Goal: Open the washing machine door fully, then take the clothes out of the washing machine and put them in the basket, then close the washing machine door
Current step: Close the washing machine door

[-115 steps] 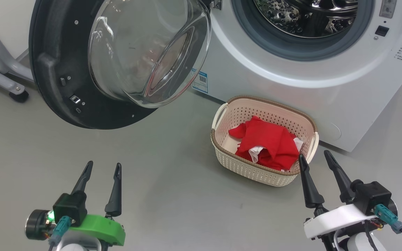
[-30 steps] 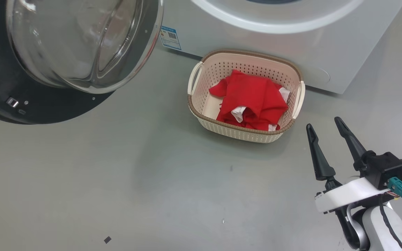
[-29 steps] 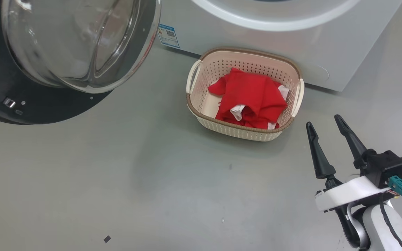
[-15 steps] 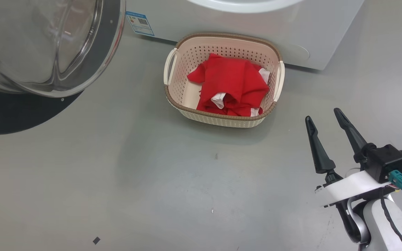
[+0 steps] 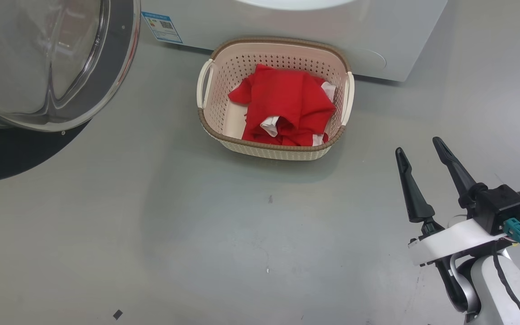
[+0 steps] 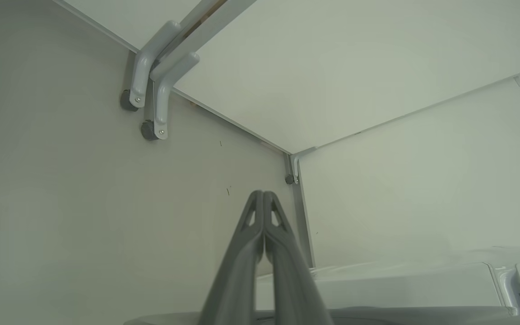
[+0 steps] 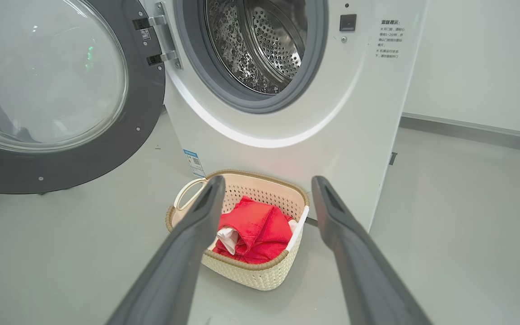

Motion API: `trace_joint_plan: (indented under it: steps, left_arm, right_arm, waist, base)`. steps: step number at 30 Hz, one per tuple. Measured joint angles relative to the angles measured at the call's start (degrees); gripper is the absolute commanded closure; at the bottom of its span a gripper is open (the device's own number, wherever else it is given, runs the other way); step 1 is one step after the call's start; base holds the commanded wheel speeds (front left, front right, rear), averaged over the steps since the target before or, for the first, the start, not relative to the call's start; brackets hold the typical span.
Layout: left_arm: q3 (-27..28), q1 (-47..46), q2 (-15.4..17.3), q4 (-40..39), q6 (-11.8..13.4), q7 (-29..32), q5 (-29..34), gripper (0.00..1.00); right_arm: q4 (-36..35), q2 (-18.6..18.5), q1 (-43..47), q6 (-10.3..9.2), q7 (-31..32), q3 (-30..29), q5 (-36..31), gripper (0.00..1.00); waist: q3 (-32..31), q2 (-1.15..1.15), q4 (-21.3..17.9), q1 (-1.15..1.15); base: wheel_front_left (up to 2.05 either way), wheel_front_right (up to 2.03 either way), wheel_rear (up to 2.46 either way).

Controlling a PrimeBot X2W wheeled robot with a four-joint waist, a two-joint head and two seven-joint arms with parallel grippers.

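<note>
Though the washing machine door (image 5: 48, 63) is cut off, right gripper (image 5: 417, 145) jaws stand apart, left gripper (image 6: 263, 195) jaws together.

Left tool (image 6: 263, 195) shut, right tool (image 5: 419, 149) spread.

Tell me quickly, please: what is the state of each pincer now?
Left pincer: closed, dark fingers pressed together, holding nothing.
Right pincer: open, holding nothing.

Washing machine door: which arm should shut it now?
Probably the left. The door hangs open on the robot's left, while the right end effector sits far off, beyond the basket.
</note>
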Motion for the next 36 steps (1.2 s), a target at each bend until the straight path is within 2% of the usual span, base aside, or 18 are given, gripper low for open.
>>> trace_joint_plan:
  steps: [10,36]
  left_arm:
    - [-1.03,-4.00,-0.21,5.35,0.30,6.55,-2.80,1.00]
    - [-6.12,-5.58,0.05,11.21,0.32,18.71,-2.12,1.00]
  right_arm:
    - [0.08,-0.14,-0.05,0.00,-0.07,0.18,0.00,0.00]
    - [1.83,0.16,-0.05,-0.01,-1.09,0.12,0.54,0.00]
  waist:
    - [-0.23,0.00,-0.37,0.00]
    - [-2.37,0.00,-0.58,0.00]
  base:
    - [0.00,0.00,0.00]
    - [0.00,0.00,0.00]
